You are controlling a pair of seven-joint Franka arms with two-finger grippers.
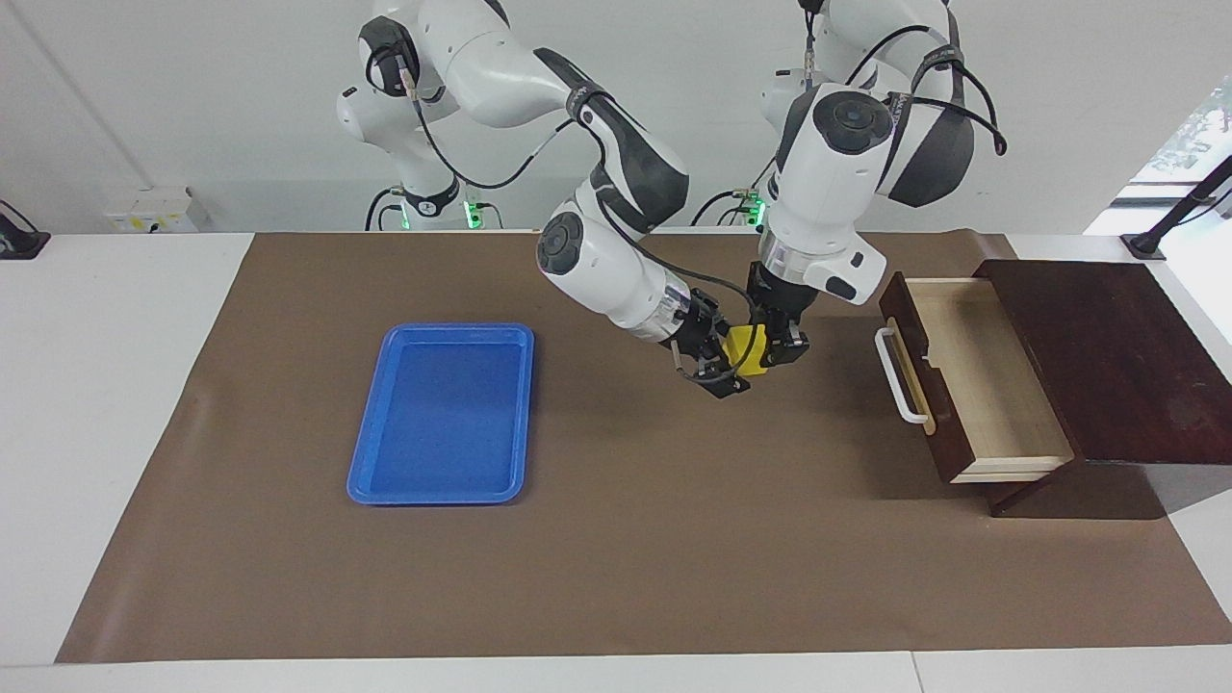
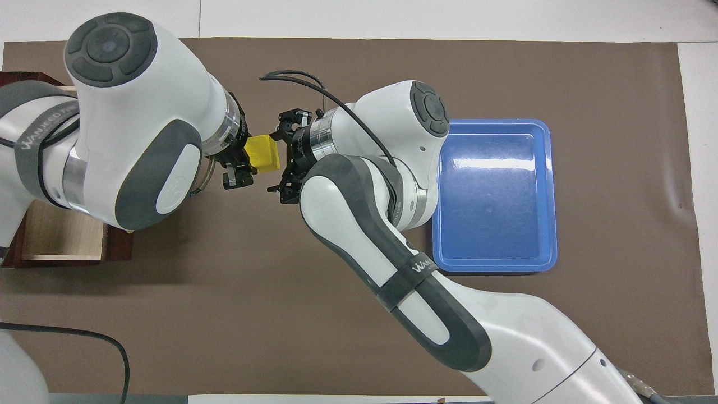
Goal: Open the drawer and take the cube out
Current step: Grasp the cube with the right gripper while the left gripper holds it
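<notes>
Right gripper (image 1: 724, 366), reaching in tilted from the blue tray's (image 1: 380, 404) end, fingers spread around the yellow cube (image 1: 746, 348) without clearly closing; the cube hangs in the air over the brown mat (image 1: 616, 539), between both grippers. Left gripper (image 1: 782, 339) comes from above, clamped on the cube; open drawer (image 1: 972, 375) stands empty beside it

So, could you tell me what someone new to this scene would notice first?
Probably the yellow cube, held in the air over the brown mat between the left gripper and the right gripper, which meet on it from either end. Next, the drawer standing pulled open at the left arm's end of the table, its pale interior bare. A blue tray lies toward the right arm's end.
</notes>
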